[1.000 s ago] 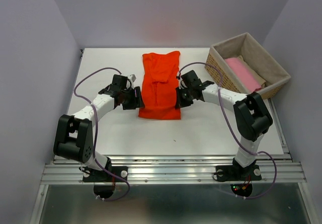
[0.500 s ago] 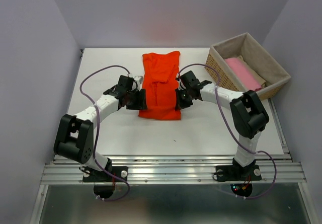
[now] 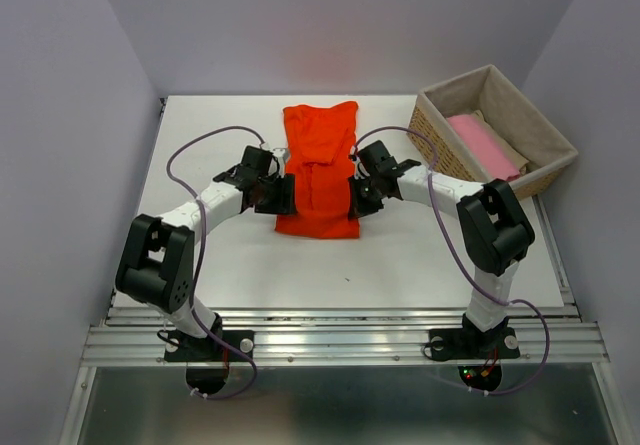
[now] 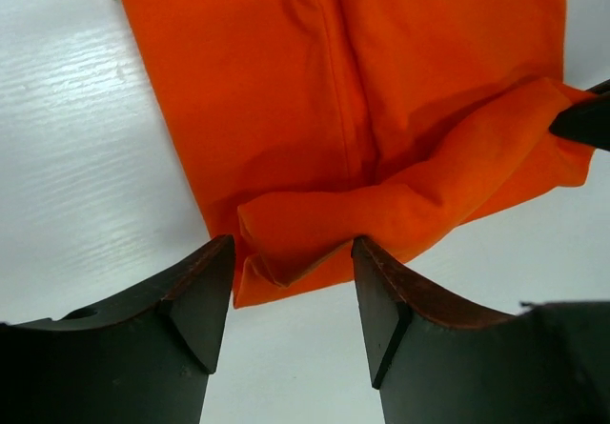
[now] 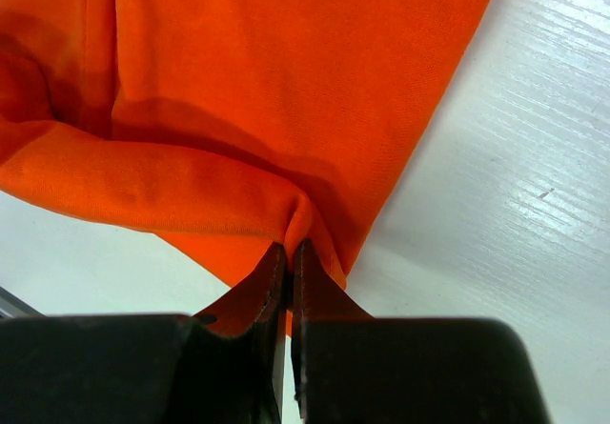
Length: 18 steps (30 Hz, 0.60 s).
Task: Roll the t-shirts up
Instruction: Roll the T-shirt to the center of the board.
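Observation:
A bright orange-red t-shirt (image 3: pixel 319 165) lies folded into a long strip on the white table, its near hem turned over into a short roll (image 4: pixel 400 205). At the strip's left edge my left gripper (image 3: pixel 284 195) stands open, and in the left wrist view the roll's left end (image 4: pixel 286 243) sits just beyond the two fingertips (image 4: pixel 214 257), nothing pinched between them. My right gripper (image 3: pixel 354 196) is shut on the roll's right end (image 5: pixel 291 216); the fabric bunches at the tips. A pale pink t-shirt (image 3: pixel 482 145) lies in the basket.
A wicker basket (image 3: pixel 432 125) with a beige liner stands at the back right of the table (image 3: pixel 400 255), close to the right arm's elbow. Purple cables loop over both arms. Grey walls close in the back and both sides.
My left gripper has moved right and slightly forward, up to the shirt's left edge. The right gripper has kept its hold and barely moved.

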Tool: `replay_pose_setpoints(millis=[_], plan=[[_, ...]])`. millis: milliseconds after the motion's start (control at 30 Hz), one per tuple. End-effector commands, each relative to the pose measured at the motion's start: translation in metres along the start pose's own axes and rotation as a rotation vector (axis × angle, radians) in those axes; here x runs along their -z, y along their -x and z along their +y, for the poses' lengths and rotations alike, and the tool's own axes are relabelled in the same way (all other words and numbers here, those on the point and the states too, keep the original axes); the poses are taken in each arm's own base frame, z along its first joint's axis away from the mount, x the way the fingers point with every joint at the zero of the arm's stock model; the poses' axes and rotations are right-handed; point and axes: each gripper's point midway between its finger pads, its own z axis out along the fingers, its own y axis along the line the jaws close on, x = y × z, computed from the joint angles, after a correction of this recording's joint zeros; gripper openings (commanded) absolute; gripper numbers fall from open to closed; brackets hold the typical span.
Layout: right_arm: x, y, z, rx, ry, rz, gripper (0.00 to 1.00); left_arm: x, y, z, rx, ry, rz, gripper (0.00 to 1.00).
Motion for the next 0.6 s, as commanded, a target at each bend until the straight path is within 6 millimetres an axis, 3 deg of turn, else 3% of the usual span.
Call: replay_pose_setpoints(millis=[0,167,367,433,467,567], plan=[[0.003,0.014,0.006,0.009,0.023,-0.025,0.01,0.003,0.028,-0.019,-0.029,-0.08,-0.075,0.64],[0.004,0.015,0.007,0.01,0.025,-0.027,0.01,-0.011,0.016,-0.013,-0.016,-0.067,-0.02,0.57],[0.006,0.017,0.008,0.014,0.029,-0.035,0.01,-0.016,0.016,-0.008,-0.003,-0.039,-0.011,0.41],[0.007,0.018,0.009,0.017,0.029,-0.041,0.01,-0.017,0.015,-0.007,0.001,-0.037,-0.007,0.25],[0.007,0.018,0.008,0.017,0.028,-0.042,0.01,-0.017,0.013,-0.006,0.004,-0.037,-0.001,0.02],[0.008,0.019,0.007,0.02,0.018,-0.047,0.01,-0.015,0.007,-0.011,0.028,-0.055,0.024,0.0]])
